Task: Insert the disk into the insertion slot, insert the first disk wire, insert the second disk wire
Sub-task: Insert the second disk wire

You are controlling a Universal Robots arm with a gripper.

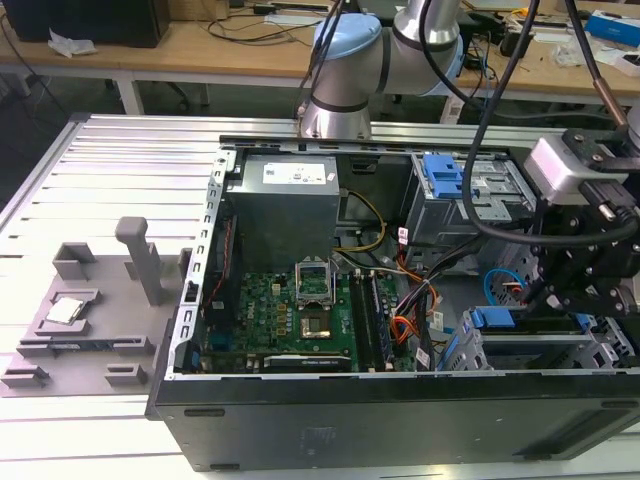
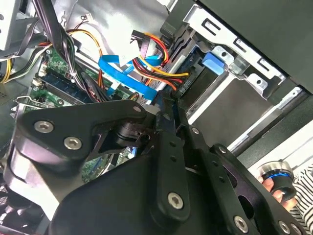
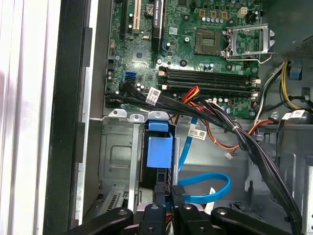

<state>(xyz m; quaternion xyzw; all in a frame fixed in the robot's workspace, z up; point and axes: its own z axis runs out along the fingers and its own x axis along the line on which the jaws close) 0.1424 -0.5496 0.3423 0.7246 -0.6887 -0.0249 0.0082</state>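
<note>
1. The gripper (image 3: 170, 196) is holding its 2 jaws drawn nearly together, with only a thin gap showing between the black fingertips. In both wrist views they appear to be pinching the end of the blue flat wire (image 3: 205, 176), which I am judging from where the wire ends.
2. That wire is looping out sideways from the jaws and curling back to them. It is thin, ribbon-like and glossy, so it is likely flexing freely outside the grip.
3. The disk (image 3: 160, 149) is lying directly ahead of the jaws and just beyond the fingertips. It is sitting inside the insertion slot (image 3: 115, 156) rather than loose, so that step is looking done.
4. The disk's long axis is running straight away from the jaws, and its bright blue plastic carrier tab is showing past the fingertips on the motherboard's side. The single arm is hanging right over it.
5. The slot is framing the disk on both sides in silver-grey sheet metal, stamped and perforated, with folded rails.
6. Past the disk, a thick bundle of black cables (image 3: 234, 132) is crossing in front of the jaws, with orange and red leads mixed in.
7. Farthest out, the green motherboard (image 3: 195, 63) is lying flat, studded with sockets.
</note>
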